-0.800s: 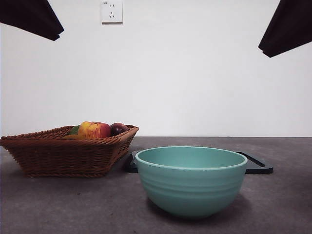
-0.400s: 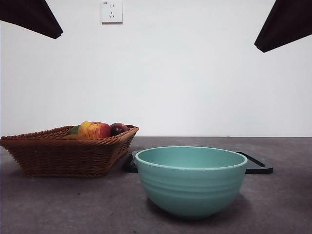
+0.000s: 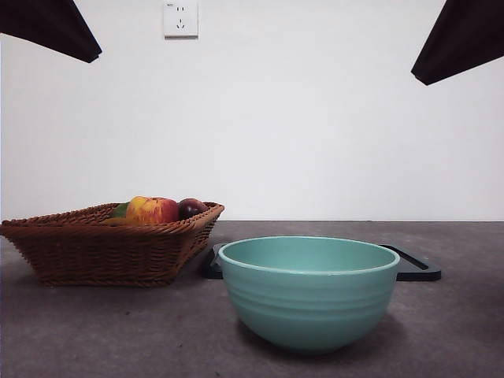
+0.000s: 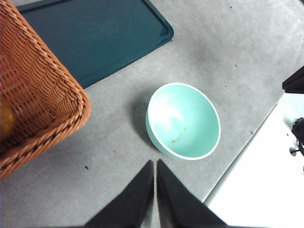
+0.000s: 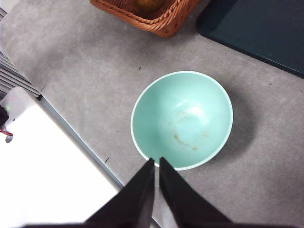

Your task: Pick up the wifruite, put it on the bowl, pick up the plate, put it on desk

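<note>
The mint-green bowl [image 3: 309,295] stands empty on the grey desk [image 3: 94,331], near the front. It also shows from above under both wrists, as bowl [image 4: 183,121] and bowl [image 5: 182,118]. Behind it lies the plate [image 3: 411,268], a flat dark teal rectangle [image 4: 95,38] [image 5: 256,28]. The wifruite is hidden; a yellowish fruit [image 4: 4,118] peeks out of the basket. My left gripper [image 4: 155,164] hangs high over the desk, shut and empty. My right gripper [image 5: 156,161] is also shut, high above the bowl's edge.
A brown wicker basket [image 3: 102,244] sits at the left with a red-yellow apple [image 3: 153,209] and a dark purple fruit [image 3: 191,207]. Two black arm tips [image 3: 47,27] [image 3: 465,39] show at the top corners. The desk's edge [image 5: 80,137] borders a white surface.
Both black arm tips at the top corners have barely moved since a second ago. Bowl, basket and plate have not moved.
</note>
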